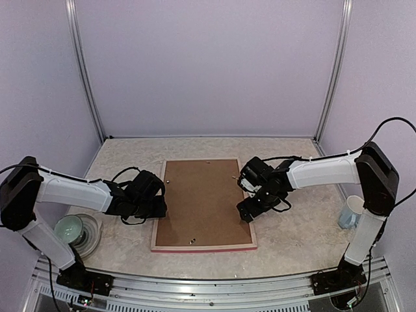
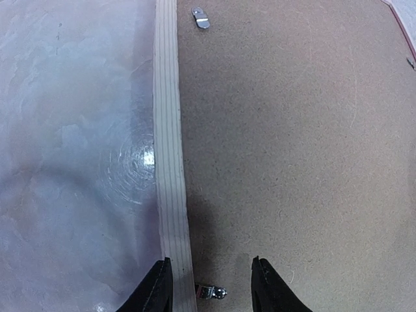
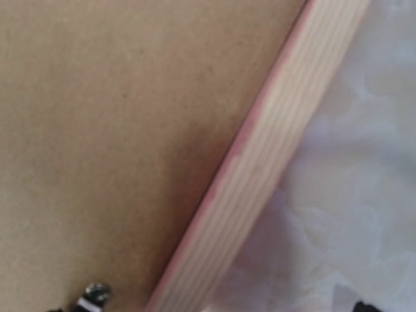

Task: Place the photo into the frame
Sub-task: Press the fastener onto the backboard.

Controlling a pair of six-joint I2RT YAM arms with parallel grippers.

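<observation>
No legible txt, brand, nos. or signs anywhere. Blank on brown backing board btwn both claws, blank on pale back edge of frame just ahead of left claw, blank on mug well off to outer side of right claw.

The frame lies flat and back-up on the counter, its long sides running away from the arms. Its back rails are pale, striped wood with a pink-red outer edge. A brown backing board fills its opening. Small metal clips sit at the inner edge.
</observation>
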